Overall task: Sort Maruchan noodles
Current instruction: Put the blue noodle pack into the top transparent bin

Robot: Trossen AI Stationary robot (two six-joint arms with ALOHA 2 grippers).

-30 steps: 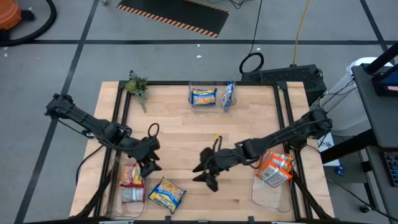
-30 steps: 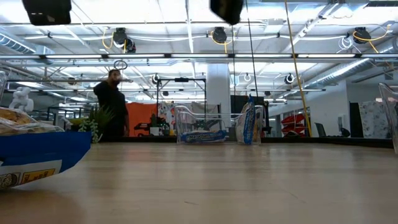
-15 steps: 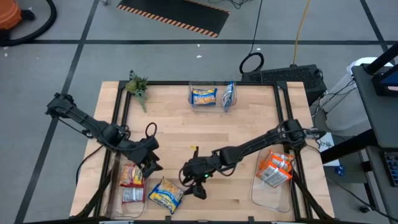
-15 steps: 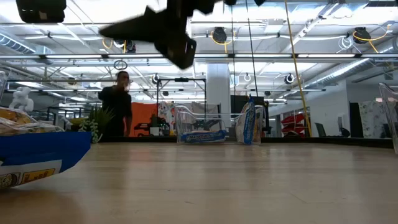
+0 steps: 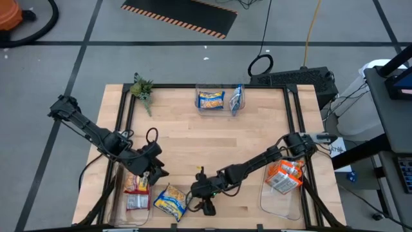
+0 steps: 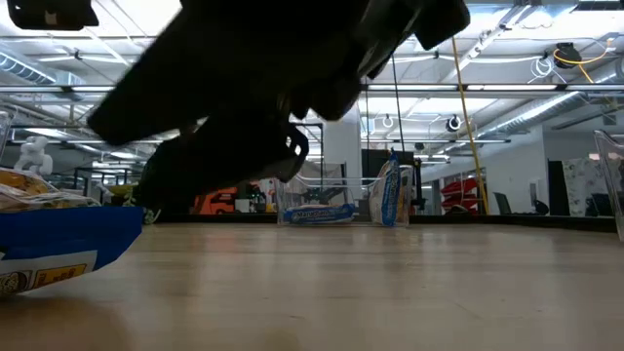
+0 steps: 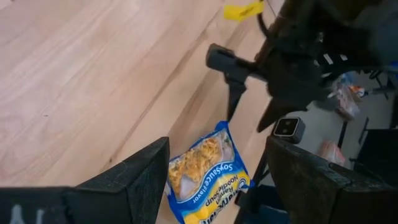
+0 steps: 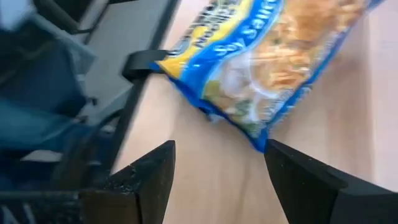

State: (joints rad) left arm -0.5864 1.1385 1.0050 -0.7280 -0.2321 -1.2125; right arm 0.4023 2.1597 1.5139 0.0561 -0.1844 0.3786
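The right pincer (image 5: pixel 205 205) has swung across the surface (image 5: pixel 257 138) from its middle toward the near edge, and now sits just beside the blue packet (image 5: pixel 170 201), on the side away from the left bin (image 5: pixel 119 193). Its fingers stand apart with nothing between them; the right wrist view shows the blue packet (image 8: pixel 273 56) lying flat ahead of the open gap, not yet between the fingers. So the reach looks about done and the grab has not begun (a short advance and a close should be what remains for this packet).

The left pincer (image 5: pixel 154 173) waits a little farther from the near edge than the blue packet, at the left bin's far inner corner, and has hardly shifted. Its fingers are spread and empty; its wrist view looks past them at the same blue packet (image 7: pixel 205 167).

The left bin holds red-and-white packets (image 5: pixel 136 190). Well to the other side of the blue packet, the right bin (image 5: pixel 281 203) holds orange packets (image 5: pixel 283 175). Farthest off, the far bin (image 5: pixel 219 100) holds two more blue ones (image 5: pixel 211 100), which is probably where the loose packet belongs.
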